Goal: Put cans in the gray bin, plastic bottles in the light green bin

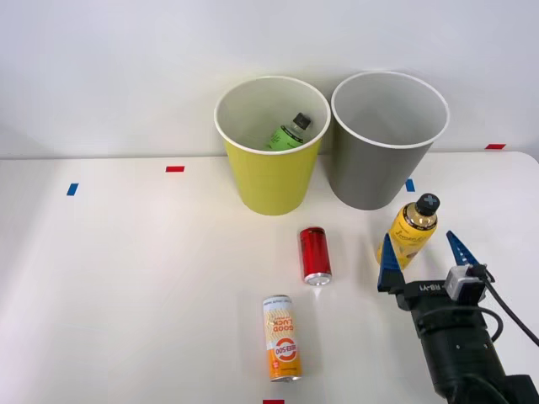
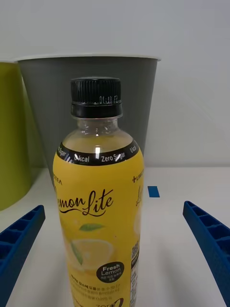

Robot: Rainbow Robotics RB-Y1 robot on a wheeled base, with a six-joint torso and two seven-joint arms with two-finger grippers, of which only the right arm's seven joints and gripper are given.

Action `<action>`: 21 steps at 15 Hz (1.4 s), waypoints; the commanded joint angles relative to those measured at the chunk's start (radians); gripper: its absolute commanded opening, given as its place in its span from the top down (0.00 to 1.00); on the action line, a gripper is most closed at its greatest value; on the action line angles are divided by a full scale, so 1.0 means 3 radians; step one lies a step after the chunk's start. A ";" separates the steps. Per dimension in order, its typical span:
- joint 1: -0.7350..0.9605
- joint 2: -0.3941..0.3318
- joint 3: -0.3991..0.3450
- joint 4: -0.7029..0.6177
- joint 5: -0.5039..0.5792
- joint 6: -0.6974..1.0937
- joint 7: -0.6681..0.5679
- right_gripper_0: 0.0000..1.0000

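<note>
The right gripper (image 1: 425, 250) is open, one blue finger (image 1: 388, 261) on each side of the yellow bottle (image 1: 412, 231) and neither touching it. In the wrist view the fingers (image 2: 19, 240) stand clear of the bottle (image 2: 98, 211), with table showing in the gaps on both sides. The bottle stands upright on the white table (image 1: 126, 278), at the right, just near of the gray bin (image 1: 383, 147). Its cap is black and its label reads "Lemon Lite".

The gray bin stands at the far side of the table, right of centre. The yellow-green bin (image 1: 269, 168) stands just left of it, the two rims almost touching. Inside the yellow-green bin, the green-label bottle (image 1: 288, 132) leans against the wall, cap up.

The red can (image 1: 315, 254) lies on its side near the middle of the table, near of the gap between the bins and left of the yellow bottle, its silver end toward the robot. The orange can (image 1: 282, 337) lies on its side nearer still and slightly left, well apart from the red one, its "Good Luck" print facing up.

In the wrist view the gray bin (image 2: 143, 105) rises behind the bottle, with the yellow-green bin (image 2: 12, 139) beside it.
</note>
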 commanded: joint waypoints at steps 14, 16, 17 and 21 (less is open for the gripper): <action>-0.0329 -0.0092 0.0108 0.0000 -0.0879 0.0082 0.0786 0.44; -0.0334 -0.0092 0.0103 -0.0005 -0.0879 0.0077 0.0776 1.00; -0.0334 -0.0092 0.0108 0.0000 -0.0879 0.0082 0.0776 1.00; -0.0334 -0.0097 0.0103 0.0000 -0.0879 0.0082 0.0760 1.00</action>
